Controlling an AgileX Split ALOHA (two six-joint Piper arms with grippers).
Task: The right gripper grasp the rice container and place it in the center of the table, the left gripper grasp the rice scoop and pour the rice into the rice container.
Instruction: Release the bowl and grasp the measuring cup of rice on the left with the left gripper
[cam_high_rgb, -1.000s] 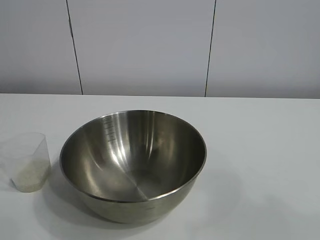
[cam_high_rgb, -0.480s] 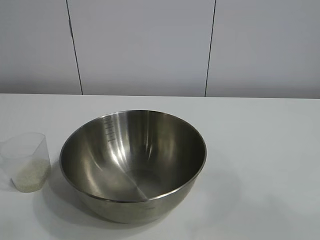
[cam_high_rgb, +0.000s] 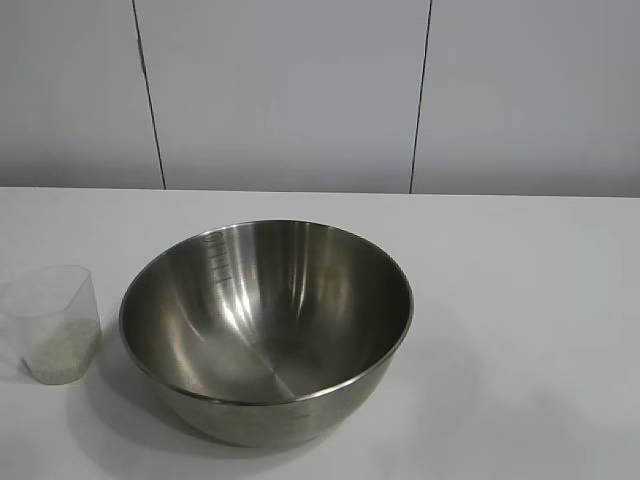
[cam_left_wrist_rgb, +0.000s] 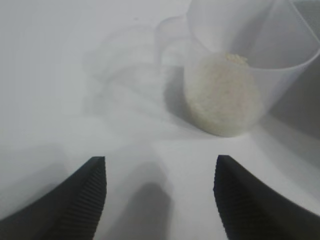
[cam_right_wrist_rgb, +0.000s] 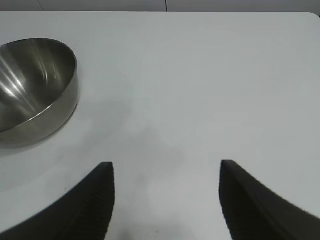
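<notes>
At nine o'clock of the rice container, the rice scoop is faced by the left end effector, spread wide for grasping; the right end effector is parked, wide and empty.

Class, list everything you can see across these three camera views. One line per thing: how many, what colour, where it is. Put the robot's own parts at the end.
rice container: one, shiny steel, empty, upright near the middle of the table.
rice scoop: one, clear plastic, upright on the table just left of the rice container, not held.
rice: one small heap, off-white, in the bottom of the rice scoop.
table: one, white, under everything.
wall: one, pale grey panels with dark seams, behind the table.
left gripper: one, black, jaws open, over the table short of the rice scoop, holding nothing.
right gripper: one, black, jaws open, over bare table away from the rice container, holding nothing.
</notes>
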